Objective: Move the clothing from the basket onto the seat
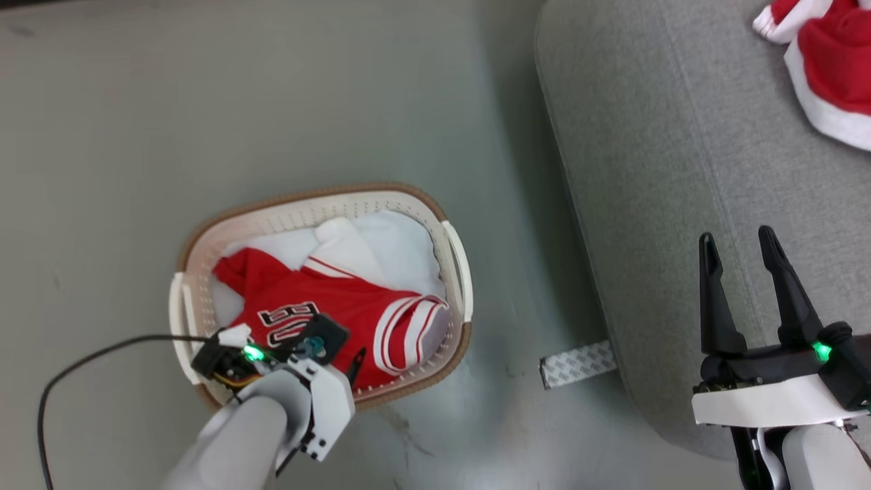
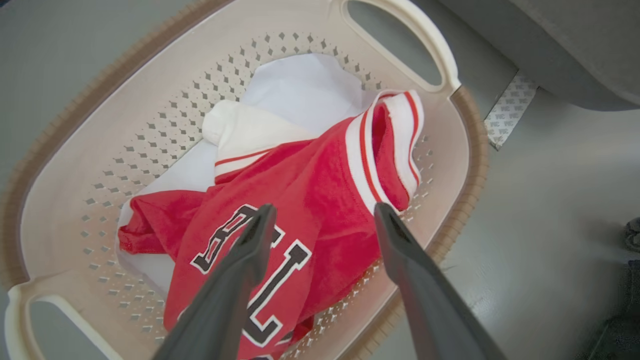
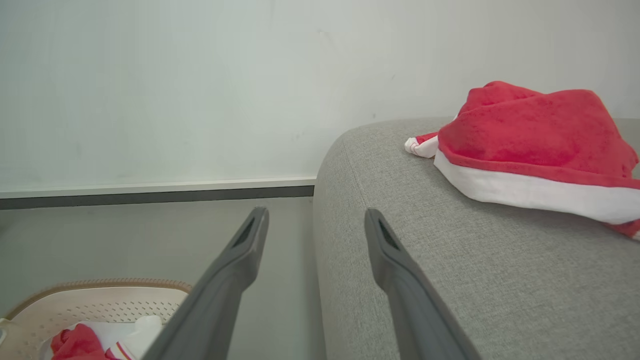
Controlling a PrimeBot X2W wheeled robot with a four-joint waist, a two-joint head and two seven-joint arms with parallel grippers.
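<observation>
On the floor at 8 o'clock of the head view: basket (image 1: 299, 212), with the jersey (image 1: 340, 306) crumpled on a white pad (image 1: 401, 252), lettering facing up. At 7 o'clock, left jaws wide and empty, poised just above the jersey's near edge, framing the lettering in the wrist view; no touch to be made out. Looks like the reach-in step for the last red piece in the basket. Next: lower onto a raised fold of red cloth, pinch the jersey alone and not the pad, lift clear of the rim, swing toward 3 o'clock. Tape patch (image 1: 578, 364) on the floor between basket and seat. At 2 o'clock: seat (image 1: 680, 170), already carrying one red-and-white piece (image 1: 837, 75) at its far corner. At 4 o'clock, right jaws wide and empty, held at the seat's edge, gripping nothing.
</observation>
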